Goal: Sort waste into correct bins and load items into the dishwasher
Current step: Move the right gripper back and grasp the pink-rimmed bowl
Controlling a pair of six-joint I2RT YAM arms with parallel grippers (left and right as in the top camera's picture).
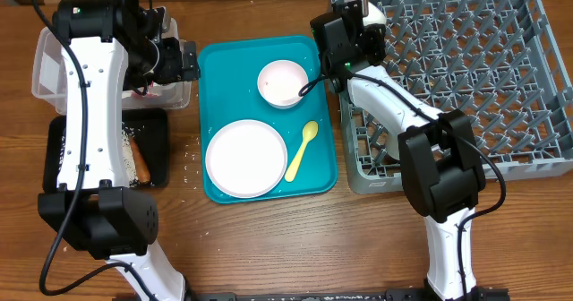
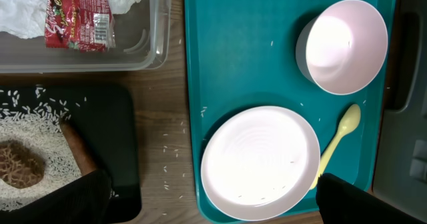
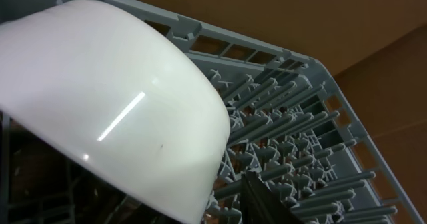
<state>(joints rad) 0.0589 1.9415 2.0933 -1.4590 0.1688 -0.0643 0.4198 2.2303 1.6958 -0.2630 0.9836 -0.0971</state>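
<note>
Now, your right gripper [image 1: 365, 21] is opening to let go of a small, glossy white bowl [image 3: 113, 117], tilted over the upper-left corner of the square grey plastic peg rack [image 1: 466, 68]. Overhead, the bowl is only a white sliver, while the right wrist view fills with its smooth curved wall. Your left gripper [image 1: 183, 61], fingers spread apart, hangs in the upper left of the frame beside the clear plastic tub [image 2: 157, 34]. Only the left wrist view shows the red wrapper [image 2: 77, 17] plainly inside the tub.

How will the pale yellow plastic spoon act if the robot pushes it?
The pale yellow plastic spoon looks thin, so probably light and stiff. Lying flat on the smooth teal tray, it would likely slide when nudged. Its narrow handle may be tricky to pinch.
</note>
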